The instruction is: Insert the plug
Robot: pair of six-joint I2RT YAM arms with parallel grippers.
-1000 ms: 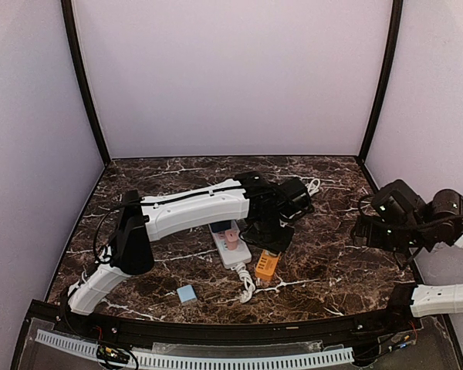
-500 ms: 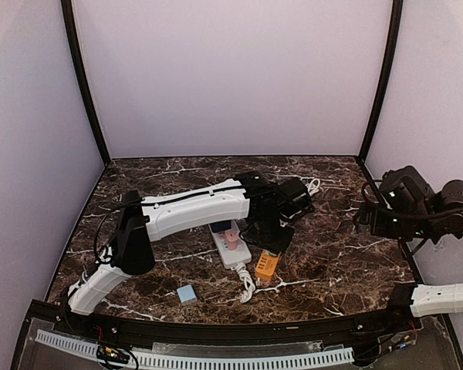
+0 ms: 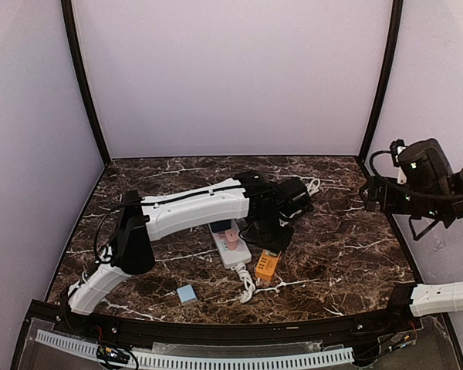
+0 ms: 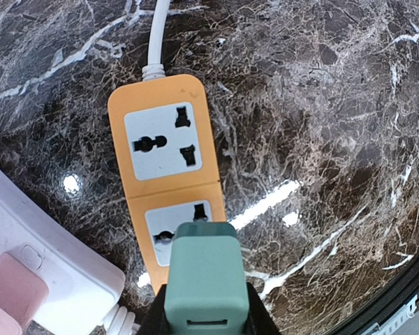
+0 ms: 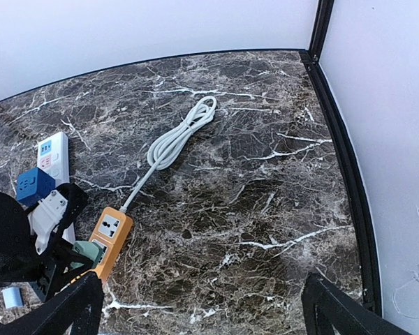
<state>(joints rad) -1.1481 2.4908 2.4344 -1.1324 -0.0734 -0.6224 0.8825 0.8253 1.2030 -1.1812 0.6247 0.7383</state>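
L pincer point(image 4: 202, 313) is clamped on the green plug point(image 4: 201, 276), gripping it on both sides. The plug points down at the orange power strip point(image 4: 171, 188) on the table point(image 4: 321, 139). Key relation: the plug sits right over the strip's near socket point(image 4: 185, 220), the one closest to the pincer, and covers its lower half. Can't tell if the pins are in yet. The strip's long axis runs away from the pincer, w/ the white cord point(image 4: 157, 35) at the far end and the far socket point(image 4: 160, 139) free. L arm is much nearer. R pincer point(image 5: 202, 314) hangs wide apart w/ nothing in it, well off by the table's right edge. Vs 1 s ago: L arm and plug haven't shifted; R arm has lifted and pulled back toward the right wall.
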